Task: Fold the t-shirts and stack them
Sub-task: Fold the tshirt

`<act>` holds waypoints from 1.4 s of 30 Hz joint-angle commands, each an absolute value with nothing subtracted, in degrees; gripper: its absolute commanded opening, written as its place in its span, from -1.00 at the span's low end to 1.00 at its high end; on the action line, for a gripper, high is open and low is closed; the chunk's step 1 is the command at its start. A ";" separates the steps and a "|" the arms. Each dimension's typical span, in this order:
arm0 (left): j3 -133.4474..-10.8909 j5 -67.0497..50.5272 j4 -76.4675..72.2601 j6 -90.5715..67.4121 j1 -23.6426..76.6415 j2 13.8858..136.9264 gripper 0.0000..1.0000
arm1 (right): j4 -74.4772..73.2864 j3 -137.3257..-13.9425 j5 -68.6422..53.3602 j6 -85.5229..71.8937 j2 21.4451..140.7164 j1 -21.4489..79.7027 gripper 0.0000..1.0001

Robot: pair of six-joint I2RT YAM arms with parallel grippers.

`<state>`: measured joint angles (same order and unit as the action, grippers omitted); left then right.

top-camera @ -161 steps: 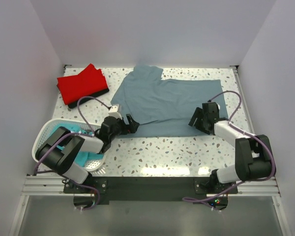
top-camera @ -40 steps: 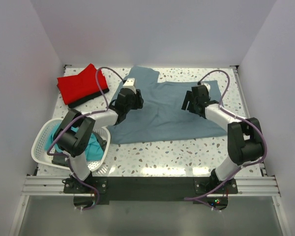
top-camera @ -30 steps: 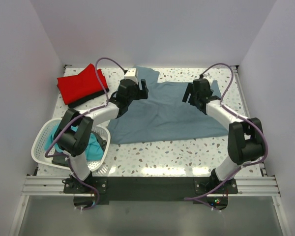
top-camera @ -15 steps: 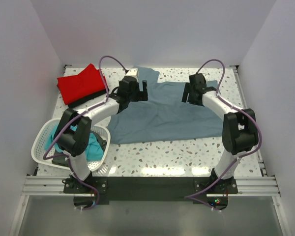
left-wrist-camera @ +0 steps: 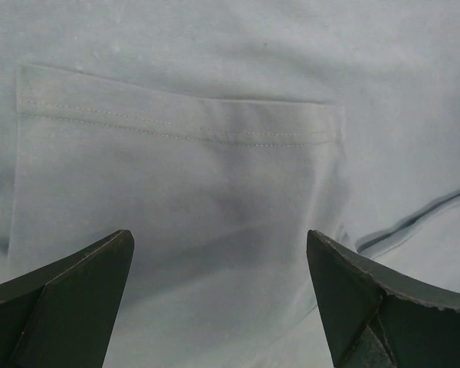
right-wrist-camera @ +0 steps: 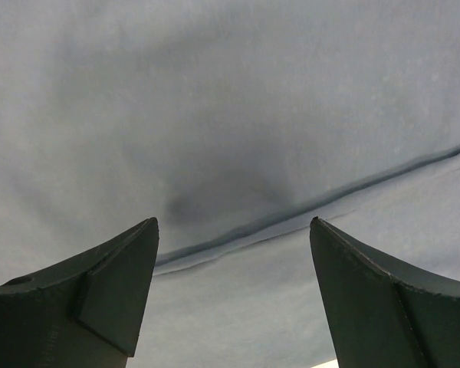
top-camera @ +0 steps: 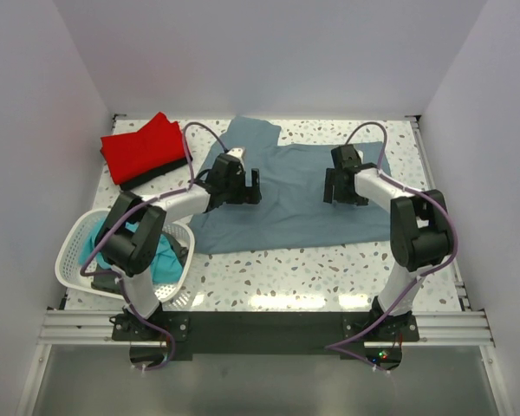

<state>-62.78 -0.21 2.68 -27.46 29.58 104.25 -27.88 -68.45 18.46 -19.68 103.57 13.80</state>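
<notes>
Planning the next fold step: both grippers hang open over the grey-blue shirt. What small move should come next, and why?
Probably keep both low on the shirt and draw them toward the near side to straighten it. The left gripper and right gripper stand open, holding nothing, over the grey-blue t-shirt, which lies wide, unlike the compact folded red t-shirt.

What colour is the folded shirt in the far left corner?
Bright red, clearest in the top external view.

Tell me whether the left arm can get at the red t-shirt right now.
Probably yes. The left pincer is open and empty over the grey-blue t-shirt, and the red t-shirt lies uncovered to its left, farther back, with no obstacle between.
</notes>
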 commanded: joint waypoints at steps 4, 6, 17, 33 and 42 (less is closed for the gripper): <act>-61.18 -1.76 -0.71 -27.16 30.76 105.03 1.00 | -27.07 -66.71 17.49 -17.14 103.44 13.27 0.65; -60.65 -1.67 -0.27 -27.16 31.37 105.73 1.00 | -28.38 -66.71 16.97 -17.23 103.80 13.27 0.65; -56.52 -0.09 -0.70 -26.98 35.15 107.05 0.99 | -32.78 -63.37 15.47 -18.81 104.94 13.18 0.64; -53.18 2.46 -0.09 -27.95 40.16 105.30 0.99 | -43.50 -57.04 18.19 -26.01 101.34 11.60 0.64; -49.14 4.48 3.25 -31.46 41.66 100.90 1.00 | -45.88 -52.82 19.69 -27.86 96.24 11.42 0.65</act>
<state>-52.47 5.23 -4.75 -27.92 40.75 101.30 -36.29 -56.38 17.21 -27.64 95.57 11.79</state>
